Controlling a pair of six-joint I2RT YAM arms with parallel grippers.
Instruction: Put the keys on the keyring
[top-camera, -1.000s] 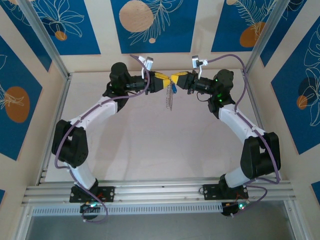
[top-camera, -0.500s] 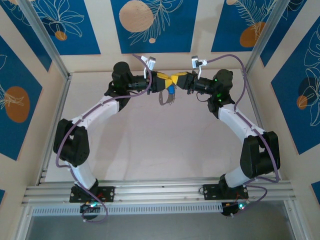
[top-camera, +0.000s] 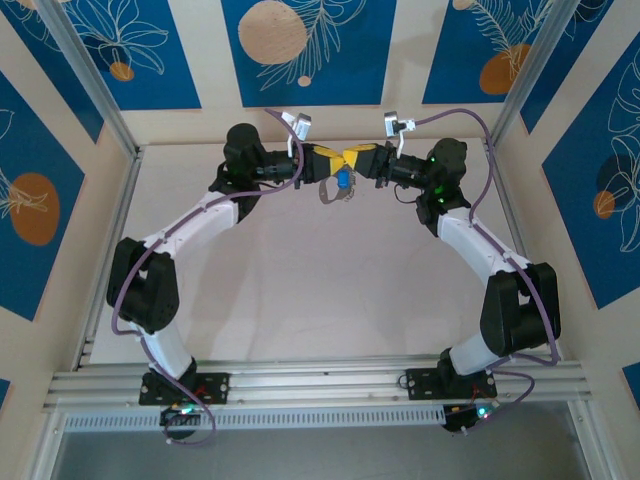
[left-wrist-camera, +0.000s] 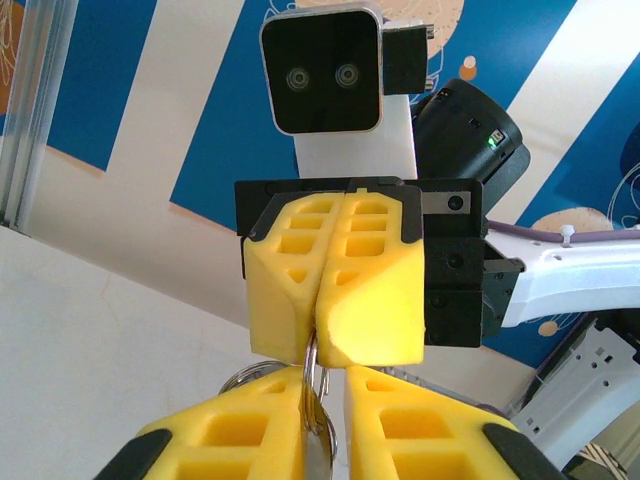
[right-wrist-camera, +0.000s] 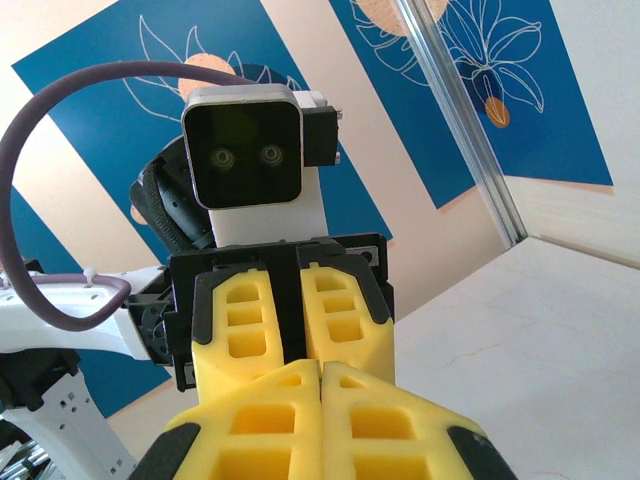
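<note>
Blue-headed key (top-camera: 342, 181) hangs against the grey keyring (top-camera: 336, 195), both dangling in mid-air.

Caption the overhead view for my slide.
Left gripper meets right gripper above the table, keyring and blue key hanging between them.

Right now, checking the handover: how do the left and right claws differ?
The left claw holds its pads slightly apart with the keyring between them; the right claw presses its pads together. The left claw points right, the right claw points left. Both have yellow pads and meet tip to tip.
</note>
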